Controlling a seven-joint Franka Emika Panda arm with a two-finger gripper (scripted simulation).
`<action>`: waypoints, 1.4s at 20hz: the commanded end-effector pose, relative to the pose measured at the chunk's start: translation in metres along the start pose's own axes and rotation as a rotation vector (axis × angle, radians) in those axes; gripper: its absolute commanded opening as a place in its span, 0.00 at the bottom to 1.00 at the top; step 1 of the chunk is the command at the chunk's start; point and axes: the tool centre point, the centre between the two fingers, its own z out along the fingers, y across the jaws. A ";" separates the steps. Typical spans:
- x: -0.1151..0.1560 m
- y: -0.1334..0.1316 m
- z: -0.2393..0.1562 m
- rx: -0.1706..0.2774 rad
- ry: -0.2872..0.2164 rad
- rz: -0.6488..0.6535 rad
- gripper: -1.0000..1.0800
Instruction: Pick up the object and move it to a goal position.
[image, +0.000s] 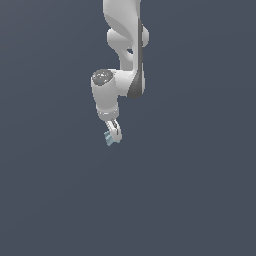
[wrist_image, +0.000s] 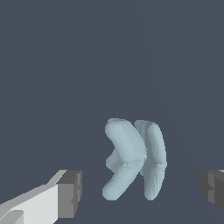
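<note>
White arm (image: 125, 50), hanging from the exterior view's top edge, wrist bent, gripper (image: 113, 136) pointing down. Pale light-blue object (image: 108, 138), lumpy, lobed, at the fingertips. Wrist view alone shows the grey pads (wrist_image: 70, 194) spread wide, the object (wrist_image: 133, 157) between them, touching neither. Plain slate-grey surface (image: 200, 200) all round.

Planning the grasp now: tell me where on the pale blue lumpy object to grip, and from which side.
Grip the object across its thick middle, where the lobes join. It already sits between the open gripper fingers, with a gap each side. Probably best to close straight in, since the outer lobes look curved and slippery.
</note>
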 end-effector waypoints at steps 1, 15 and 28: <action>0.001 0.003 0.001 0.001 0.001 0.028 0.96; 0.001 0.005 0.028 0.000 0.002 0.041 0.96; 0.001 0.005 0.052 0.001 0.002 0.043 0.00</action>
